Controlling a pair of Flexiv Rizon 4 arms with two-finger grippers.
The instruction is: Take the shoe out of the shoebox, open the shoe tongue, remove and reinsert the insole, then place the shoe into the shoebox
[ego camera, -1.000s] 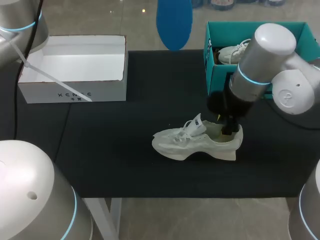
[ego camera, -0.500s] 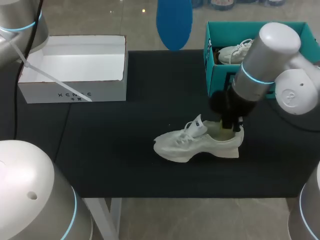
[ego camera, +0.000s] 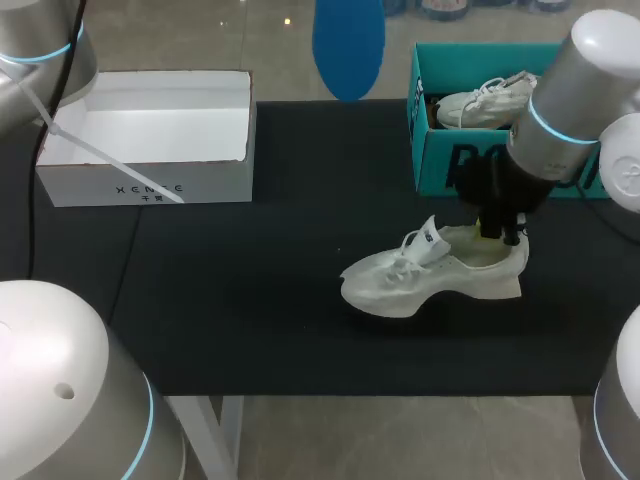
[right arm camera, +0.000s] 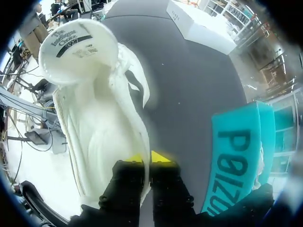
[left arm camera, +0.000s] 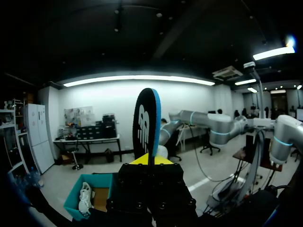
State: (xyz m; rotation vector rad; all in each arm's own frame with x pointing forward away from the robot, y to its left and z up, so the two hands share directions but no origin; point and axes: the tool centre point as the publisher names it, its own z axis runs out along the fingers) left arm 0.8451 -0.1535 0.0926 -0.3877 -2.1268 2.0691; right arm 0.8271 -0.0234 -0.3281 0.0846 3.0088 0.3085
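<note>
Over the last second my right gripper point(ego camera: 500, 228) has lifted the shoe point(ego camera: 430, 275) off the table towards the teal shoebox point(ego camera: 470, 165). It now hangs just in front of that box with its tongue lifted and mouth open, ready, I judge, to take the insole back. My fingers are nearly closed, pinching the heel wall with one inside and one outside. My left gripper point(left arm camera: 151, 161) clamps the blue insole point(left arm camera: 147, 123) upright, aloft and apart from the box.
</note>
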